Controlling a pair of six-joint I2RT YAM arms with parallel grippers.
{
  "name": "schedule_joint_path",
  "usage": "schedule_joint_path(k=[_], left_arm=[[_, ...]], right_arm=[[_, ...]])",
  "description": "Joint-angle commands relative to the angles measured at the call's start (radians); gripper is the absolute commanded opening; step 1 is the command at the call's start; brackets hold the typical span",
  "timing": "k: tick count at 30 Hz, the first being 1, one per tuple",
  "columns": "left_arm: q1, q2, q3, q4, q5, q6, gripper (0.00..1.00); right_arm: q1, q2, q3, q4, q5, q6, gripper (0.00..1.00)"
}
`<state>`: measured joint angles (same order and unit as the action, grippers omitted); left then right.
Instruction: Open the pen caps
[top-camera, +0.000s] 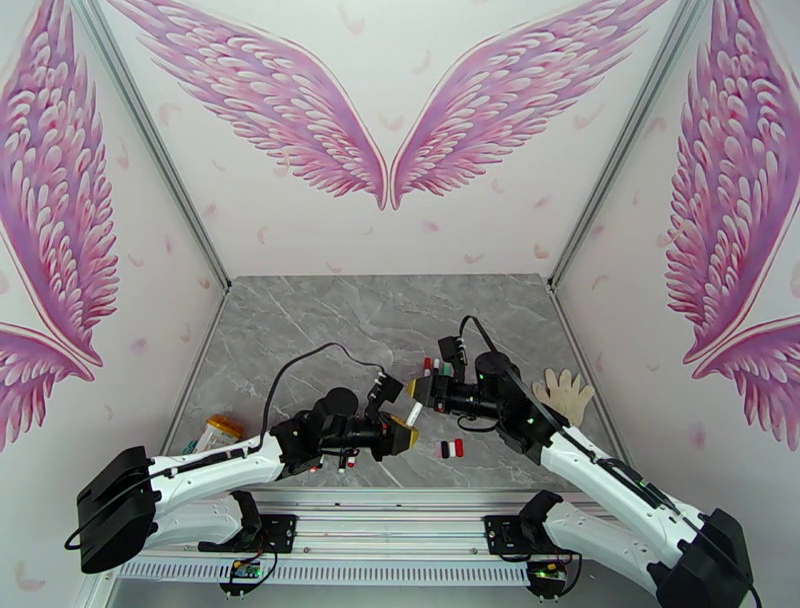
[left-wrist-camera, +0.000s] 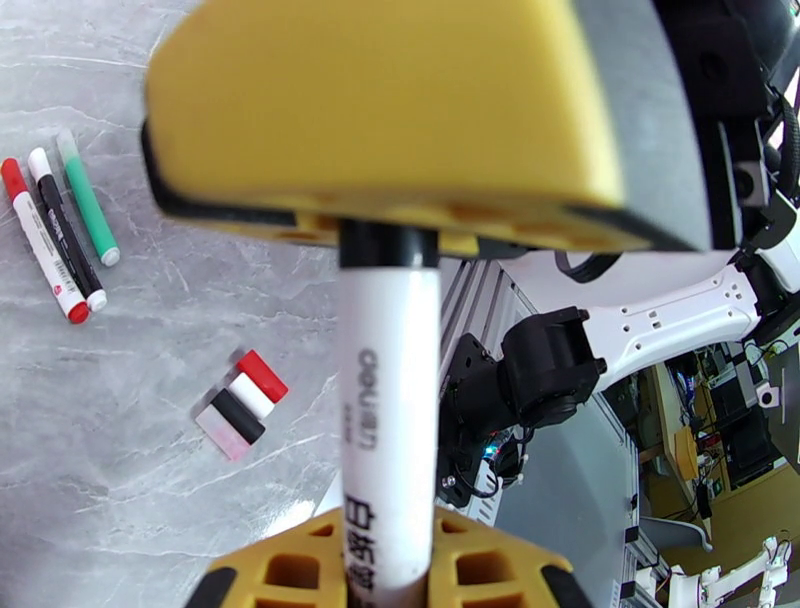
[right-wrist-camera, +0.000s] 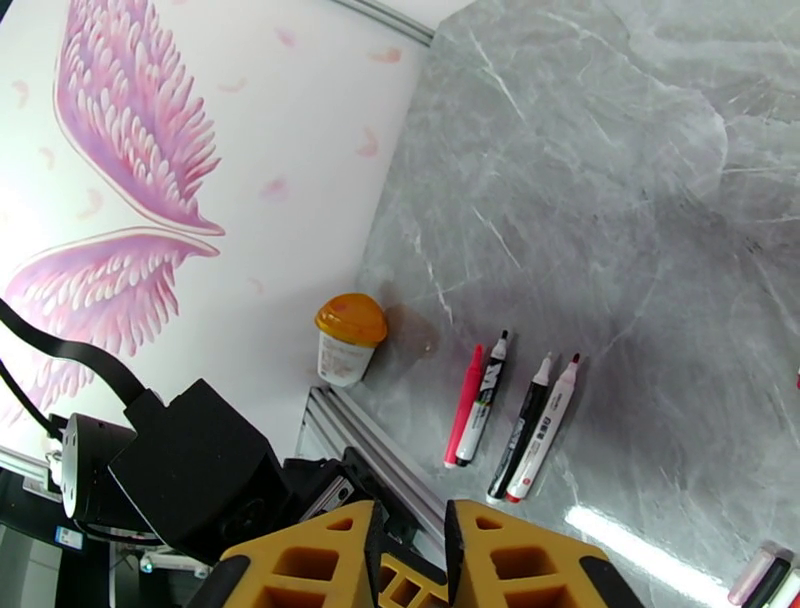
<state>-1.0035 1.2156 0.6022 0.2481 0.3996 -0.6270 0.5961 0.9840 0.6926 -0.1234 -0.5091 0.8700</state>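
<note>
Pen (left-wrist-camera: 388, 400) points capped end into right hand (top-camera: 421, 388).

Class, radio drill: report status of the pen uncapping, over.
Left end effector shut on white pen. Right end effector shut on its black cap. Loose caps, other pens lie clear of both.

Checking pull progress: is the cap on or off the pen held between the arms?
On. In the left wrist view, the black cap sits flush on the white pen, no gap or tip showing.
</note>
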Motion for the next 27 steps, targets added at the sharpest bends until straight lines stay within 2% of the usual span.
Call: schedule_joint_path(k=[1,6,10,13,17,20,22,27], left_arm=[[-0.004,0.010,0.031,-0.013,-0.002,0.010,0.00],[-0.005,0.001,0.025,-0.036,-0.022,0.014,0.00],[-0.019,-0.001,0.049,-0.132,-0.076,0.054,0.00],[-0.048,0.000,0.079,-0.220,-0.173,0.097,0.00],[-0.103,0.011,0.117,-0.332,-0.367,0.149,0.00],[-0.127,0.031,0.147,-0.385,-0.432,0.171,0.00],[-0.136,0.043,0.156,-0.388,-0.427,0.174,0.00],[-0.120,0.039,0.121,-0.286,-0.280,0.131,0.00]], right_arm=[[-0.003,-0.004,0.032,-0.011,-0.018,-0.012,0.21],[-0.004,-0.008,0.045,-0.037,0.002,-0.018,0.14],[-0.010,-0.007,0.078,-0.115,0.060,-0.019,0.11],[-0.023,-0.008,0.097,-0.163,0.108,-0.005,0.10],[-0.062,-0.007,0.122,-0.231,0.163,0.027,0.08],[-0.083,-0.007,0.147,-0.271,0.197,0.031,0.07],[-0.094,-0.007,0.162,-0.285,0.206,0.024,0.06],[-0.129,-0.014,0.155,-0.223,0.138,-0.002,0.05]])
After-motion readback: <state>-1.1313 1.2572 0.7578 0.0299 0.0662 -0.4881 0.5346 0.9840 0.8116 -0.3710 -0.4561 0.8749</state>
